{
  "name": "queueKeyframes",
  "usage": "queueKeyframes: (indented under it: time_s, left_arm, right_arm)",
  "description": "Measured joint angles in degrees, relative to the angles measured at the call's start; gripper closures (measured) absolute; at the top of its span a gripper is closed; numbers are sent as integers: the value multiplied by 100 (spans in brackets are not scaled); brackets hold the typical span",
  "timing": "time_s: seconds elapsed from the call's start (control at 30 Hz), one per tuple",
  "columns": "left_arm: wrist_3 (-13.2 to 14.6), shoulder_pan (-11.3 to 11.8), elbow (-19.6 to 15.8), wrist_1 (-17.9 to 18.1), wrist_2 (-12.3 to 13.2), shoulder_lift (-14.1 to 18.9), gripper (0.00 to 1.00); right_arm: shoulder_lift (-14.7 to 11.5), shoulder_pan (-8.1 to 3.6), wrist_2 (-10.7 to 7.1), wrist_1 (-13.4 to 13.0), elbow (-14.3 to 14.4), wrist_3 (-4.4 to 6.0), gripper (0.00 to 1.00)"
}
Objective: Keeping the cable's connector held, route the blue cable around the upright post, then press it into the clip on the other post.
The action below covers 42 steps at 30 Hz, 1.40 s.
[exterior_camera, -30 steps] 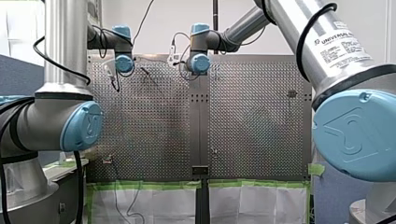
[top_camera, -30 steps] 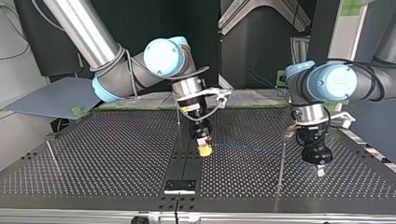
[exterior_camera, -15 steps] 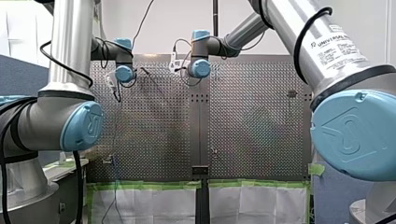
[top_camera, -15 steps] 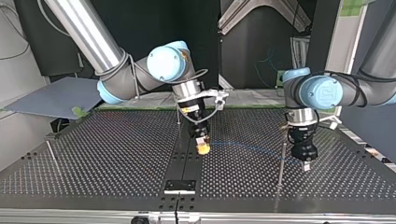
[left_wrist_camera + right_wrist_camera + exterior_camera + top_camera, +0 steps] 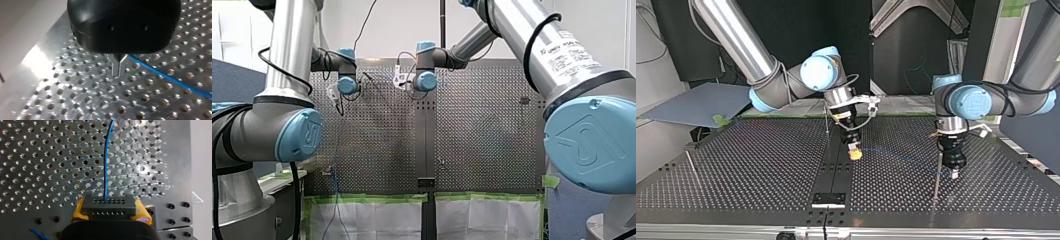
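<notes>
Two grippers share one blue cable in the top view. At the left, the black connector is clamped between the yellow pads of my right gripper, anchoring that end. Toward four o'clock, the cable is pinched by my left gripper, closed just beside the upright post, likely for wrapping.

In the top view my right gripper stands midway on the table, the connector between its fingers; the far post stands at its eleven o'clock; the cable runs toward three o'clock to my left gripper; the near post stands just beside that, at nine o'clock.
</notes>
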Motion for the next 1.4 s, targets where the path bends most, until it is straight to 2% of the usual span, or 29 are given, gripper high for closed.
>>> queueKeyframes:
  time_s: [0.3, 0.33, 0.37, 0.43, 0.47, 0.5, 0.57, 0.6, 0.63, 0.67, 0.7, 0.77, 0.8, 0.87, 1.0, 1.03, 1.07, 1.2, 1.4]
  left_arm:
    - [-98, -19, 2, 170, 1, -36, 100]
    - [-112, -20, 2, 182, 1, -35, 96]
    - [-137, -24, 2, 193, 6, -36, 84]
    - [-172, -28, 2, 201, 13, -37, 81]
    - [-187, -29, 1, 204, 23, -38, 70]
    - [-196, -29, 1, 204, 36, -39, 70]
    - [-220, -31, 2, 200, 59, -39, 61]
    - [-233, -31, 2, 198, 54, -39, 61]
    - [-247, -31, 2, 194, 44, -39, 57]
    - [-264, -30, 2, 189, 31, -39, 48]
    - [-274, -29, 2, 184, 24, -39, 48]
    - [-289, -30, 1, 161, 6, -39, 35]
    - [-292, -30, 1, 145, -9, -39, 35]
    - [-294, -33, 1, 89, -59, -39, 27]
    - [-298, -42, 2, -32, -87, -39, 24]
    - [-298, -44, 2, -53, -83, -39, 16]
    - [-299, -45, 2, -75, -74, -39, 13]
    - [-302, -51, 2, -107, -44, -39, 13]
    - [-344, -48, 2, -101, -15, -43, 13]
  right_arm:
    - [201, 24, 11, 45, 44, -74, 100]
    - [220, 24, 15, 45, 55, -82, 100]
    - [238, 22, 18, 45, 66, -89, 100]
    - [270, 17, 24, 50, 86, -105, 100]
    - [279, 14, 25, 51, 93, -111, 100]
    - [288, 11, 25, 52, 98, -117, 100]
    - [295, 6, 29, 54, 103, -122, 100]
    - [299, 3, 31, 54, 104, -124, 100]
    - [303, 2, 32, 55, 105, -127, 100]
    - [310, 1, 33, 55, 106, -132, 100]
    - [323, 1, 34, 55, 107, -138, 100]
    - [353, 0, 34, 56, 107, -146, 100]
    - [377, 0, 35, 56, 109, -149, 100]
    - [416, 0, 33, 61, 116, -151, 100]
    - [486, -8, 42, 138, 121, -175, 100]
    - [496, -10, 45, 158, 124, -191, 100]
    - [504, -13, 51, 172, 131, -211, 100]
    - [557, -17, 83, 192, 193, -270, 100]
    - [800, 2, 106, 205, 219, -285, 100]
